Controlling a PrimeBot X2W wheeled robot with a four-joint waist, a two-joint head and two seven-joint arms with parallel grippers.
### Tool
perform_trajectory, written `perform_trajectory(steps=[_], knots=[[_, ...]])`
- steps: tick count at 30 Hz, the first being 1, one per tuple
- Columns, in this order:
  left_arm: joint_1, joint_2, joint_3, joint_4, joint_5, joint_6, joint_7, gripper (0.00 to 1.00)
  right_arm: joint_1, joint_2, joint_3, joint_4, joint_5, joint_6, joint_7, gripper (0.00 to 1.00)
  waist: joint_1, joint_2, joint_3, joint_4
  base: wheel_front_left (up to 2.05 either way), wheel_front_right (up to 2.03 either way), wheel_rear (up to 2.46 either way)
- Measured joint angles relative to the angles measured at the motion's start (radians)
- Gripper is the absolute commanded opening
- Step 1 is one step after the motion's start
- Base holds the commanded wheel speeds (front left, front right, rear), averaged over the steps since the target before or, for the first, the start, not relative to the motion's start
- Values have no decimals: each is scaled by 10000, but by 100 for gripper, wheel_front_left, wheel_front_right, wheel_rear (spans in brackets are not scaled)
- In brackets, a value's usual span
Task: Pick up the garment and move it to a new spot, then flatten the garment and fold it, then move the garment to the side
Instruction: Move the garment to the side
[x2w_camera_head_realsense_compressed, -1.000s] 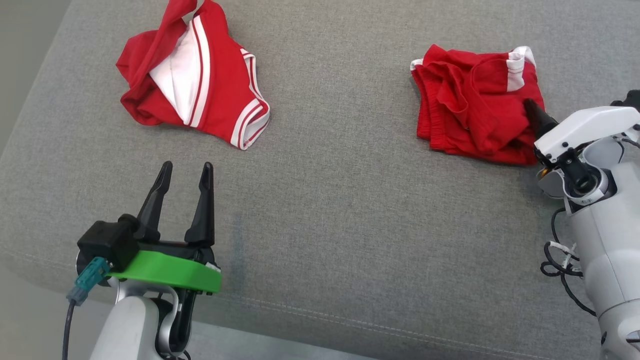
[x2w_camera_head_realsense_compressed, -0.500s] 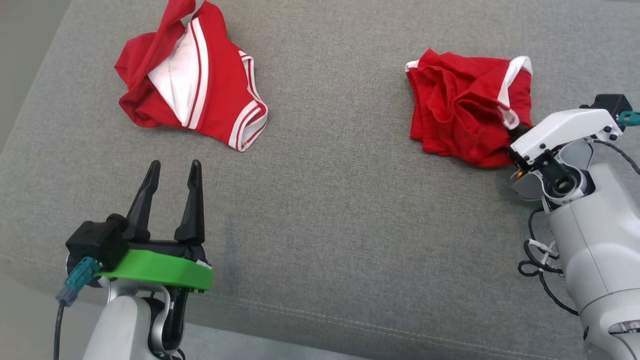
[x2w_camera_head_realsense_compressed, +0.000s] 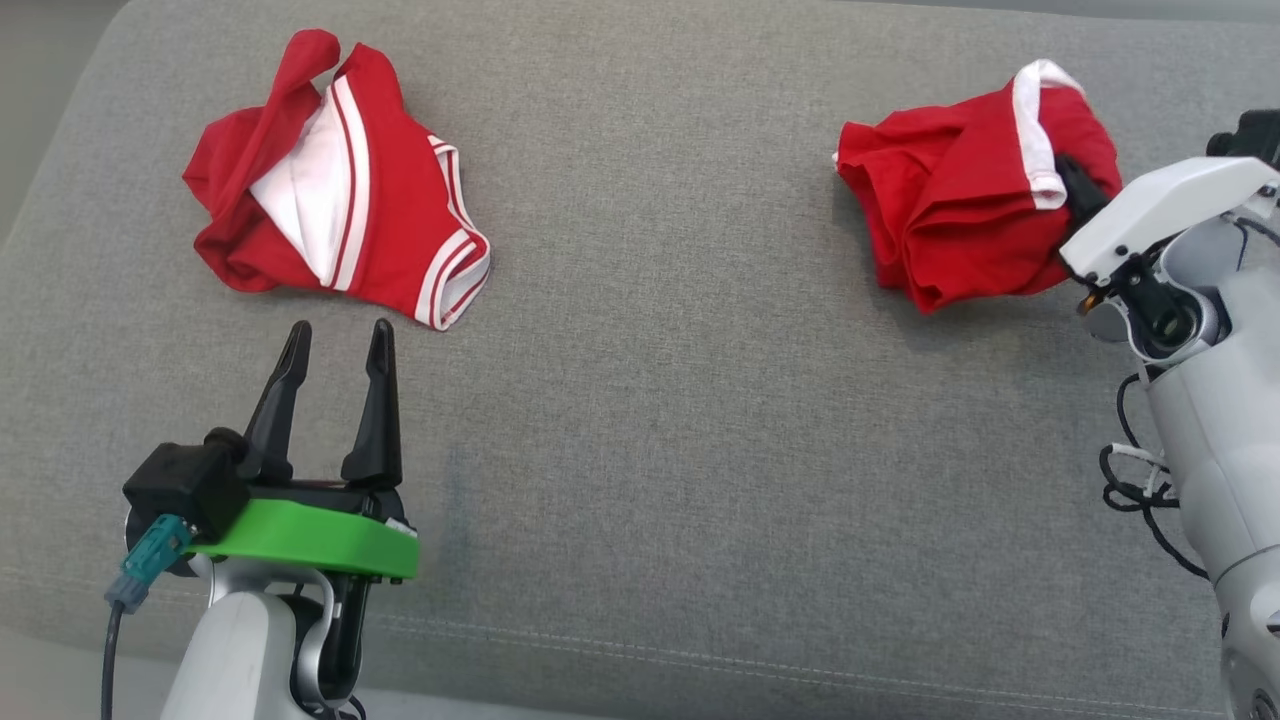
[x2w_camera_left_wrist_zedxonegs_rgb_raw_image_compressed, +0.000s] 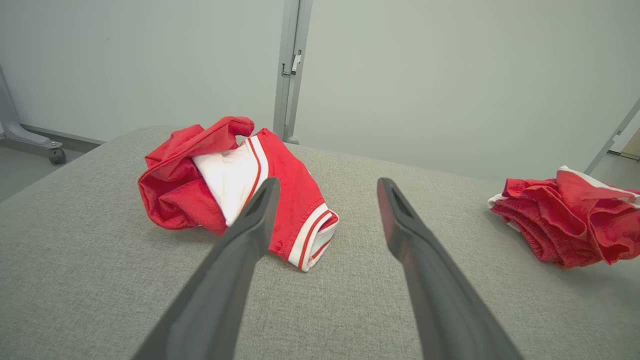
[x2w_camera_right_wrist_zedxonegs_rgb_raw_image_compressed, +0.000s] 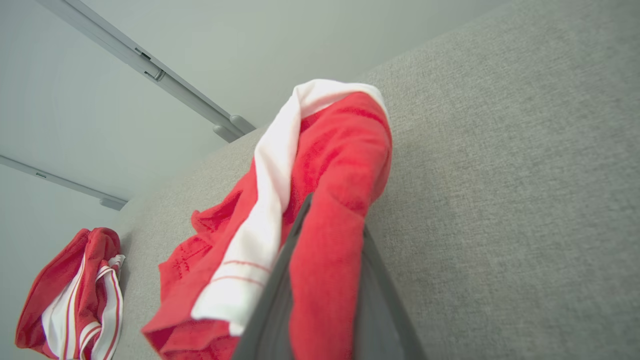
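Held cloth: crumpled red garment with a white band (x2w_camera_head_realsense_compressed: 960, 215), bunched up at the far right of the grey fabric cushion (x2w_camera_head_realsense_compressed: 650, 450).
Right gripper (x2w_camera_head_realsense_compressed: 1078, 192): shut tight on one edge of that garment, next to the white band. Red cloth pinched between the two dark fingers (x2w_camera_right_wrist_zedxonegs_rgb_raw_image_compressed: 380, 310).
Left gripper (x2w_camera_head_realsense_compressed: 339, 335): spread wide, holding nothing, low over the near left of the cushion.
Other cloth: red garment with white stripes (x2w_camera_head_realsense_compressed: 330, 235), lying just past the left fingertips, not touched.
Which way: most of the held garment sags from the right fingertips toward the middle of the cushion – long side running left to right.
Nearer arm: the right one, by far – the left one well apart.
Step, as a guess: carrying to a new spot. Flattening and folding not yet begun.
Lift: lowest folds on the cushion or just off it, hard to tell.
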Motion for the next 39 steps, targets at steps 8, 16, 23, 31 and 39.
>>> perform_trajectory(steps=[8,16,23,31,39], knots=[[9,0,-130,8,4,0,0,100,-782,-920,1145,-226,-1421,59,-268,0,0,0,-180,-420,0,0,0],[20,2,-270,94,4,0,0,100,-1159,-947,1925,-376,-2165,151,-270,0,0,0,-356,-612,0,0,0],[37,2,-336,92,4,0,0,100,-1159,-619,1551,-242,-1570,228,-259,0,0,0,-391,-655,0,0,0],[105,6,-326,8,4,0,0,100,-1260,65,765,-318,-184,234,-305,0,0,0,-155,-724,0,0,0],[100,88,-451,-123,4,0,0,100,-1801,199,807,-606,-23,261,-449,0,0,0,269,-779,0,0,0]])
